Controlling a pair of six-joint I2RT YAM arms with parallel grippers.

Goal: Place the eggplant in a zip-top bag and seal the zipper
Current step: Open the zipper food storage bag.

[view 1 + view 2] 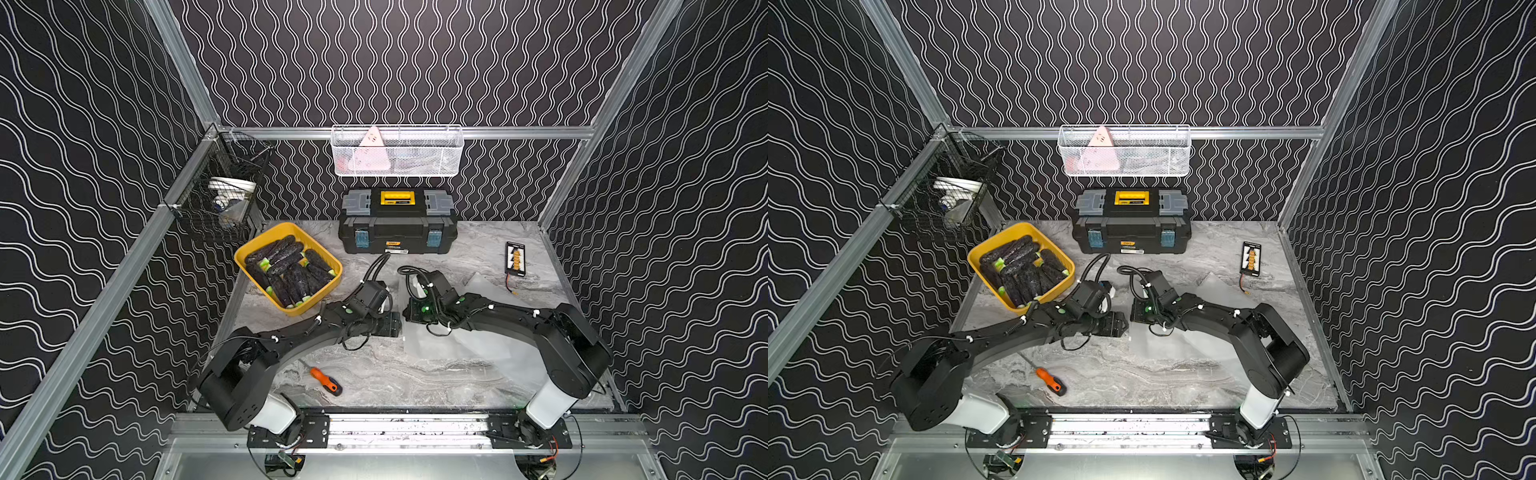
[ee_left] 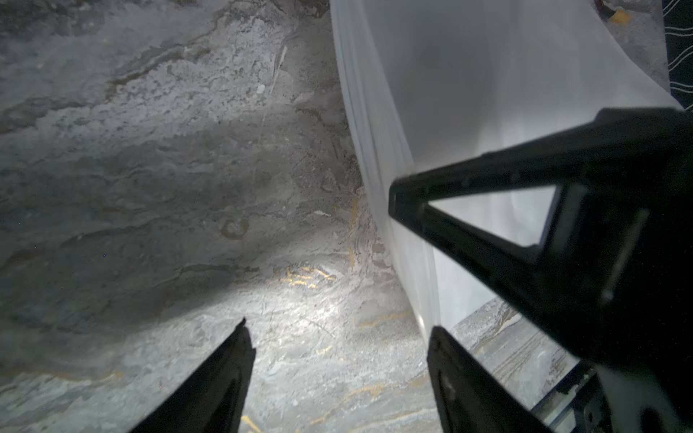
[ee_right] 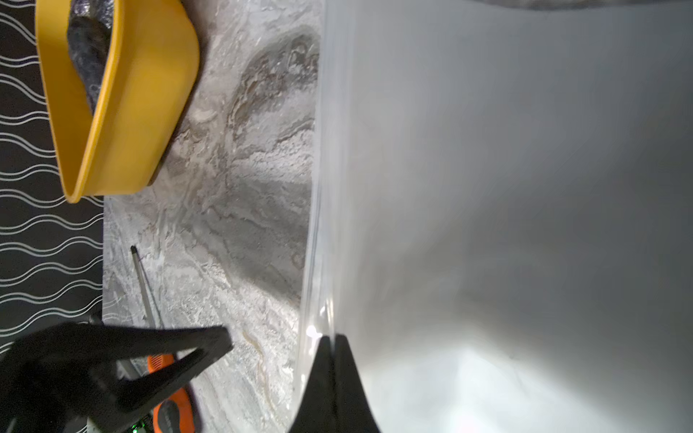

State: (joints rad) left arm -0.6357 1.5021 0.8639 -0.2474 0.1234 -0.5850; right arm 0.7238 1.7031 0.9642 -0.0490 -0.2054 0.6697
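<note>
The right pincer [image 3: 332, 339] is seen closed, its two tips pressed together on the zippered edge of the zip-top bag [image 3: 506, 187], so that the film is pinched between them. The left pincer [image 2: 337, 325] is held wide, and nothing is gripped between its fingers [image 2: 225, 378]. Only bare tabletop [image 2: 150, 187] is seen under the gap, and the bag's edge lies just beside one finger; whether film and finger touch cannot be told. In both top views the two pincers are found near each other at the middle of the tabletop, facing one another.

The bag is spread under the right arm, as is seen in both top views [image 1: 478, 345] [image 1: 1183, 345]. Its zippered edge is held up off the tabletop by the right pincer, is turned toward the robot's left and runs from the near side to the far side, while the body of the bag is spread toward the robot's right. Whether the mouth is parted cannot be told.

The eggplants [image 1: 286, 249] [image 1: 1017, 249] are kept in a yellow bin [image 1: 309, 308] at the far left of the tabletop, apart from the bag. They are laid on their sides, close together, with long axes in mixed directions and green stem ends pointed different ways.

A screwdriver [image 1: 326, 380] is left on the near tabletop beside the left arm, with its orange handle toward the robot. A black toolbox [image 1: 397, 224] is set against the back wall.
</note>
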